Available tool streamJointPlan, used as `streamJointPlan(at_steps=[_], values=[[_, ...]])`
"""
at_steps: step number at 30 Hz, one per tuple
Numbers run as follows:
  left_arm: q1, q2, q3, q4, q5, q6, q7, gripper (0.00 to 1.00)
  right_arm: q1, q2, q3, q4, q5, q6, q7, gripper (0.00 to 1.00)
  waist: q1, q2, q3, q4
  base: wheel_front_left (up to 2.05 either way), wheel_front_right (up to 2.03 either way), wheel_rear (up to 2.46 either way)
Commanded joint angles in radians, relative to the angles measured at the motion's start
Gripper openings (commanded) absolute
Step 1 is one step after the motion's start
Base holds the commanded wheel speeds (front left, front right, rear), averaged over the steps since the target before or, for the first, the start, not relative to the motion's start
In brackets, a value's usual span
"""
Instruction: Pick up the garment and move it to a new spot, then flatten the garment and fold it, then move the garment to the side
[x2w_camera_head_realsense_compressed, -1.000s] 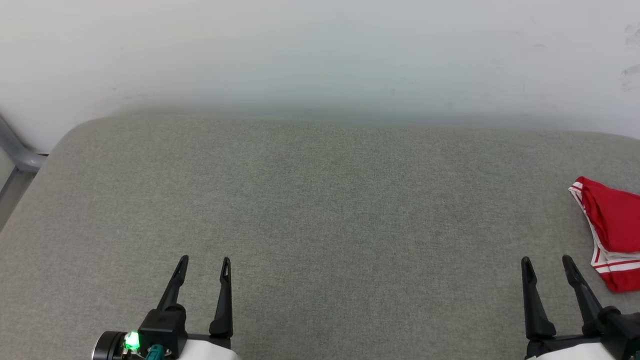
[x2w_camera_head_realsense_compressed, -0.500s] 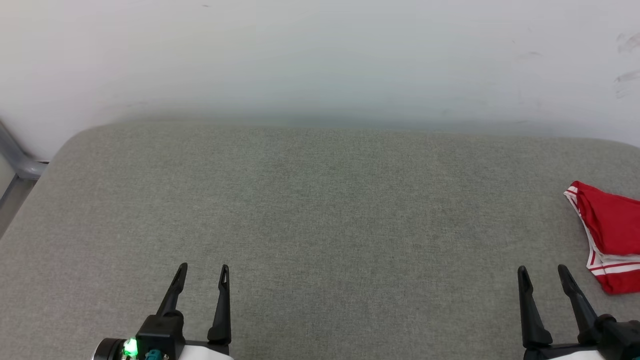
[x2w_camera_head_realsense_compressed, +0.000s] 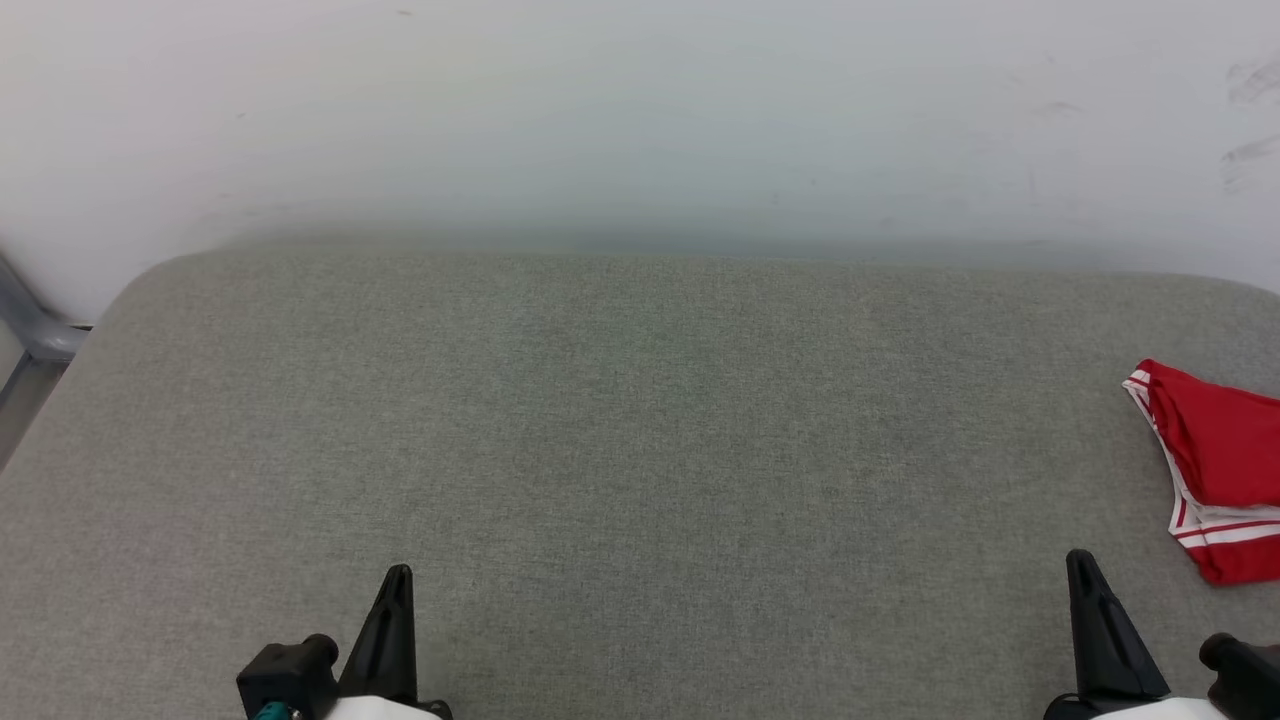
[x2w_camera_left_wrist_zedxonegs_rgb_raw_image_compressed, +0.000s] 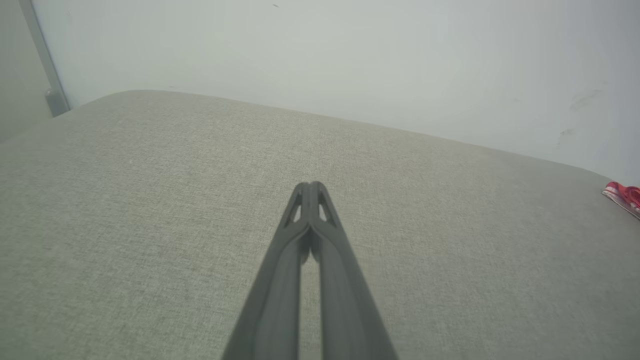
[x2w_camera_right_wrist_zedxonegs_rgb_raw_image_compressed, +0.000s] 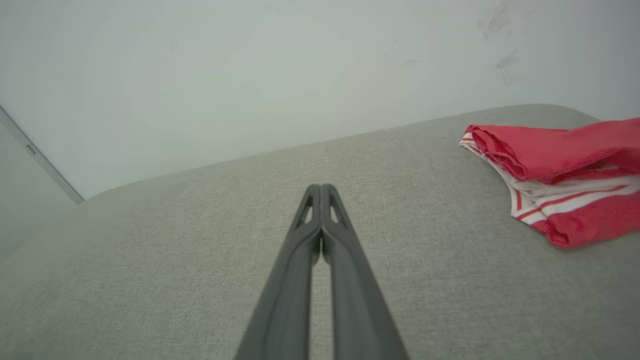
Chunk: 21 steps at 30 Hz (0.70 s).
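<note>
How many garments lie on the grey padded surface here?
1. The red garment with red-white striped trim lies at the far right of the grey padded surface, cut off by the head view's edge; more could be hidden beyond it.

One garment (x2w_camera_head_realsense_compressed: 1215, 460), one grey cushion (x2w_camera_head_realsense_compressed: 640, 450), two sets of jaws.

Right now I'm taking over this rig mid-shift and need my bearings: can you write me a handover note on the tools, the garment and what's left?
Left tool: shut, empty, over the grey cushion.
Right tool: shut, empty, clear of the garment.
Garment: red-and-white bundle at the cushion's right edge, partly out of frame.
Done: unclear; it may already be folded and set aside.
Left: check the fold; redo if untidy.
</note>
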Motion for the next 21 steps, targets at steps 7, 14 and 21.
streamJointPlan(at_steps=[7, 14, 21], values=[[-0.049, 0.006, 0.017, 0.001, -0.148, -0.017, 0.03, 0.0, -0.047, -0.007, 0.001, 0.006, 0.141, 0.0, 0.028, 0.0, 0.0, 0.0, 0.001, -0.004, 0.0, 0.0, 0.0], [-0.067, 0.007, 0.031, 0.014, -0.275, -0.028, 0.058, 0.0, -0.069, -0.009, 0.002, 0.022, 0.262, 0.0, 0.054, 0.0, 0.0, 0.0, 0.002, -0.008, 0.0, 0.0, 0.0], [-0.083, 0.008, 0.044, 0.024, -0.391, -0.039, 0.084, 0.0, -0.088, -0.011, 0.001, 0.037, 0.372, 0.0, 0.079, 0.0, 0.0, 0.0, 0.003, -0.012, 0.0, 0.0, 0.0]])
